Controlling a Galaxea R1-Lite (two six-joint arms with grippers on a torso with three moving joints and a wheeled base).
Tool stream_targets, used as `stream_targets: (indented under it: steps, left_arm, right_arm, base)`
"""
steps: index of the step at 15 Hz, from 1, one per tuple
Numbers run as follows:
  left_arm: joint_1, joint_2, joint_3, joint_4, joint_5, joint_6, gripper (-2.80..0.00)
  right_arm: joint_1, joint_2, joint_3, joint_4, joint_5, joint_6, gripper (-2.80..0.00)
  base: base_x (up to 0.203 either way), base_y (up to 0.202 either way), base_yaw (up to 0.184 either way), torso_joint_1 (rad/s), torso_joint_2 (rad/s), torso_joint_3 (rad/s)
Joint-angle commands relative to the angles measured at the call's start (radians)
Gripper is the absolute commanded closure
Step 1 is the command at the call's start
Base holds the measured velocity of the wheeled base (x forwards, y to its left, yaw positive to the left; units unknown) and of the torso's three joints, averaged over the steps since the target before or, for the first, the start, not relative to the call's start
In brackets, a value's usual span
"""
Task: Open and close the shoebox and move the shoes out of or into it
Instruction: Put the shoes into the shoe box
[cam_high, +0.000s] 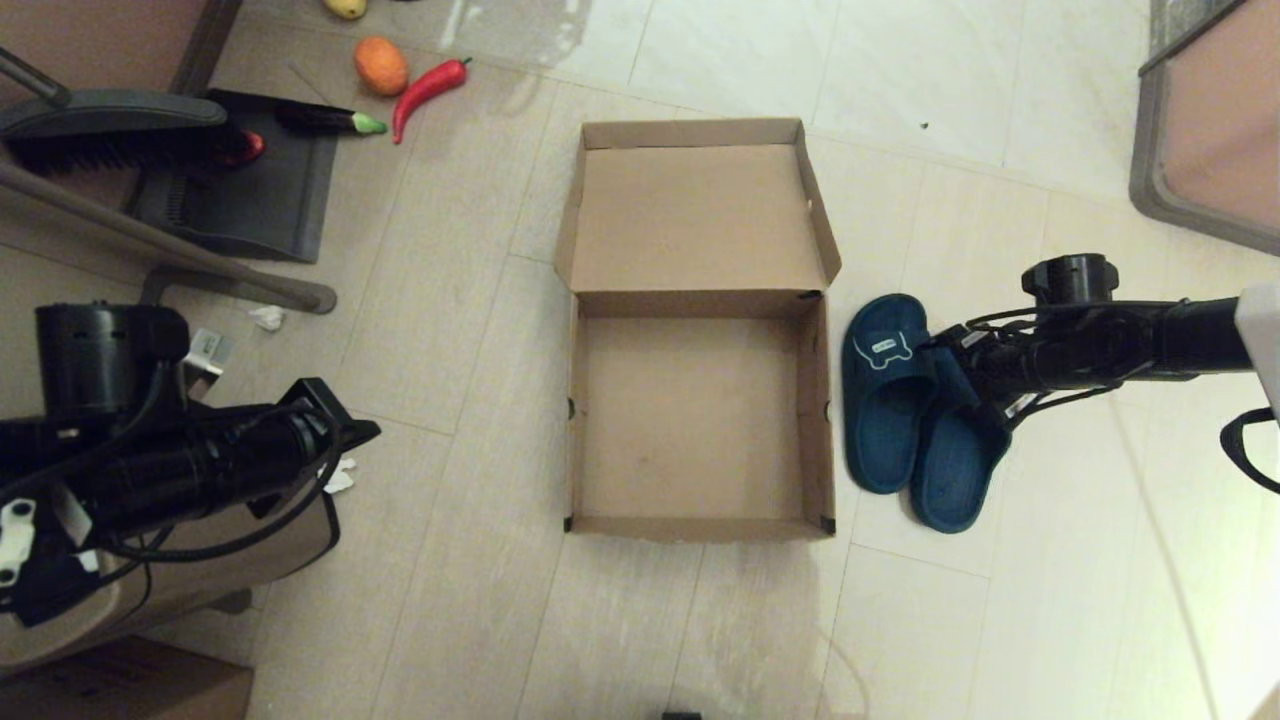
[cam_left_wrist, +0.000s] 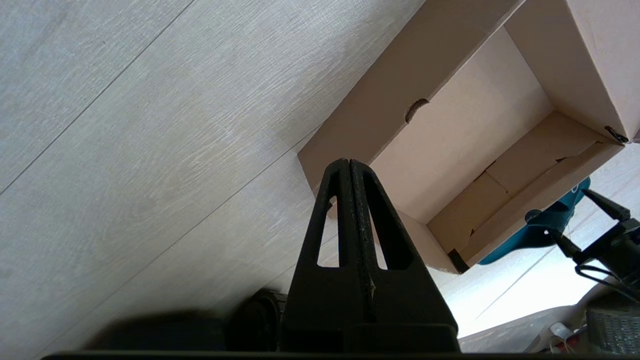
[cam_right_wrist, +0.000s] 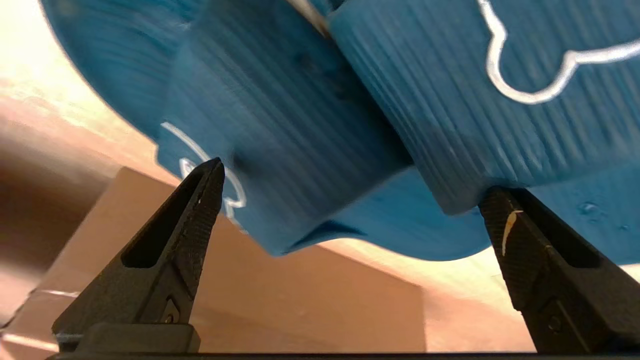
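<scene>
My right gripper spread wide, both shoes' straps between fingers. Close evenly on both, lift, swing over empty shoebox beyond fingertips. Left gripper parked, pinched together.

The arms are black with black cables and small white labels, and both the left gripper and the right gripper have black triangular fingers with cut-out slots.

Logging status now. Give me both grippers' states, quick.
Left gripper: shut, empty, beside the shoebox.
Right gripper: open, at the shoes, fingers either side of the straps.
</scene>
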Motion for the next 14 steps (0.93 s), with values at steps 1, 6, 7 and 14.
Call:
stream_targets:
  steps: [1,6,7,14]
  left_arm:
    - [0.000,0.002,0.000,-0.002,0.000,-0.004,0.00]
    - [0.000,-0.011,0.002,-0.002,0.000,-0.004,0.00]
    - [-0.002,-0.014,0.003,-0.001,0.000,-0.004,0.00]
    - [-0.002,-0.037,0.008,0.010,0.000,-0.004,0.00]
  right_arm:
    - [-0.002,0.008,-0.023,0.004,0.002,0.007,-2.80]
    - [-0.006,-0.010,-0.058,0.031,0.002,0.006,-2.80]
    - [-0.007,-0.015,-0.055,0.031,0.001,-0.004,-2.80]
    - [-0.035,-0.026,-0.031,0.052,-0.004,-0.174,-2.80]
  base:
    - [0.000,0.000,0.000,0.000,0.00,0.000]
    - [0.000,0.000,0.000,0.000,0.00,0.000]
    - [0.000,0.000,0.000,0.000,0.00,0.000]
    - [0.000,0.000,0.000,0.000,0.00,0.000]
